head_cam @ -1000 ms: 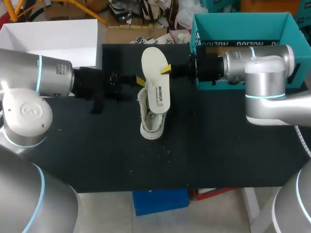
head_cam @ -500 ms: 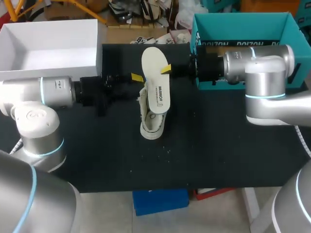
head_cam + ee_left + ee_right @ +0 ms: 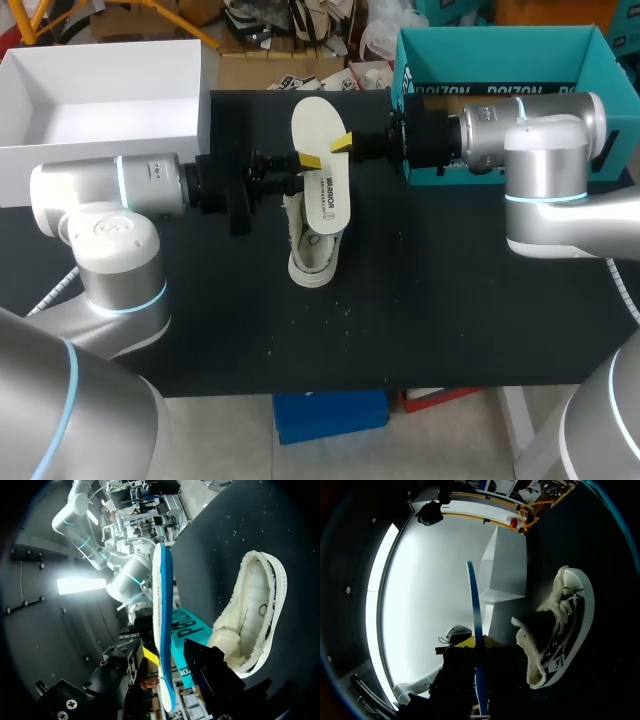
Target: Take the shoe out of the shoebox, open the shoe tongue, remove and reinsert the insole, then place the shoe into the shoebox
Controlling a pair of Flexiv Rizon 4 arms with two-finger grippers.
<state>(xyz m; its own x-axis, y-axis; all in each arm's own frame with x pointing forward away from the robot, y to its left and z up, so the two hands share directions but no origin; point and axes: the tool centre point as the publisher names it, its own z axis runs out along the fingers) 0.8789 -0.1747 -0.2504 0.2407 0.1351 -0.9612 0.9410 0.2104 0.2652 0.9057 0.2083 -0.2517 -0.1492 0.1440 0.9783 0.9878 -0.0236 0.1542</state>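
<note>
Right gripper point(image 3: 341, 143): jaws pinch the right edge of the insole point(image 3: 322, 120), one yellow tip showing on its upper face. The insole is held flat above the table point(image 3: 450, 300), its print facing up.

Left gripper point(image 3: 308, 162): jaws spread. In the left wrist view the insole runs edge-on between the two fingers with a gap on either side.

Both arms lie level and low over the far half of the table, meeting at the insole from opposite sides.

The shoe point(image 3: 312, 250) lies on the table, outside the shoebox point(image 3: 500, 35), under the near end of the insole. Contact between them cannot be determined.

The teal shoebox stands open at the far right. A white box point(image 3: 100, 110) stands at the far left.
</note>
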